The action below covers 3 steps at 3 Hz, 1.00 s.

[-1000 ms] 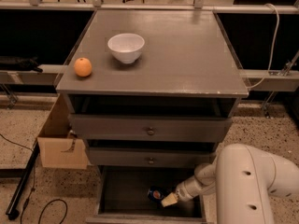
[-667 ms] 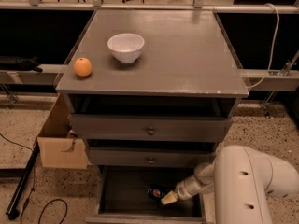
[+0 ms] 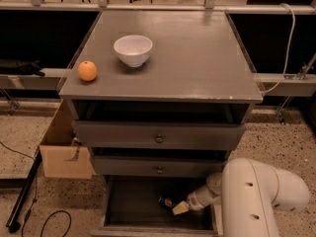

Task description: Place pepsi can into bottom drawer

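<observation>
**Can in open bottom drawer, gripper at it**

The small blue pepsi can [image 3: 166, 202] sits on the dark floor of the pulled-out bottom drawer [image 3: 131, 204], right of centre. The tan-tipped gripper [image 3: 178, 208] seems to touch its right end and partly hides it. Clenched or released: cannot tell. A bulky, smooth white arm [image 3: 256, 196] covers the drawer's right side and is cut off at the frame edge. A glossy white bowl [image 3: 133, 50] and a round orange [image 3: 87, 70] rest on the matte grey cabinet top [image 3: 197, 58].

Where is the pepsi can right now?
In the camera view the pepsi can is inside the open bottom drawer, right of its middle, just left of the end effector, which reaches in from the right.
</observation>
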Tool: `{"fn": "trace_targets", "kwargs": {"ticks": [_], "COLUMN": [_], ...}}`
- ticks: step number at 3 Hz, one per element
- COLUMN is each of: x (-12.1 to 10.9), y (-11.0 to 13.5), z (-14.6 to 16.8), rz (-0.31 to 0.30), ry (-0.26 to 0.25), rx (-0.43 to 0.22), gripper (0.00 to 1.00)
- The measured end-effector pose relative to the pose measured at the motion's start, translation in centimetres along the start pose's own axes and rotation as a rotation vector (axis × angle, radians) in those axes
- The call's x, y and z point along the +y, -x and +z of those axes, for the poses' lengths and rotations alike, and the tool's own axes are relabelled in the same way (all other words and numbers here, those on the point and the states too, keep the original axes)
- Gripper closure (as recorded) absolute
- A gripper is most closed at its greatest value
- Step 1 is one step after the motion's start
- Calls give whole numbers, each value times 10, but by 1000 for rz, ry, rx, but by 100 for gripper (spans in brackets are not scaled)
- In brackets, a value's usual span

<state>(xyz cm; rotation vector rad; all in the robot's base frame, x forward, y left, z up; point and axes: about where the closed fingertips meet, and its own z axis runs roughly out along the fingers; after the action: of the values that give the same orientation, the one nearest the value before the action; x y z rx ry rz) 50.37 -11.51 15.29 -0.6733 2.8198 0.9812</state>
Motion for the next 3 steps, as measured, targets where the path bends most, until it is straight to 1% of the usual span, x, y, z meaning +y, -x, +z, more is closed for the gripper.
{"fn": "trace_targets", "kwargs": {"ticks": [1,2,3], "x": [0,0,0], "y": [0,0,0], "z": [0,0,0], "rz": [0,0,0], "ry": [0,0,0], "rx": [0,0,0], "gripper": [100,84,60]}}
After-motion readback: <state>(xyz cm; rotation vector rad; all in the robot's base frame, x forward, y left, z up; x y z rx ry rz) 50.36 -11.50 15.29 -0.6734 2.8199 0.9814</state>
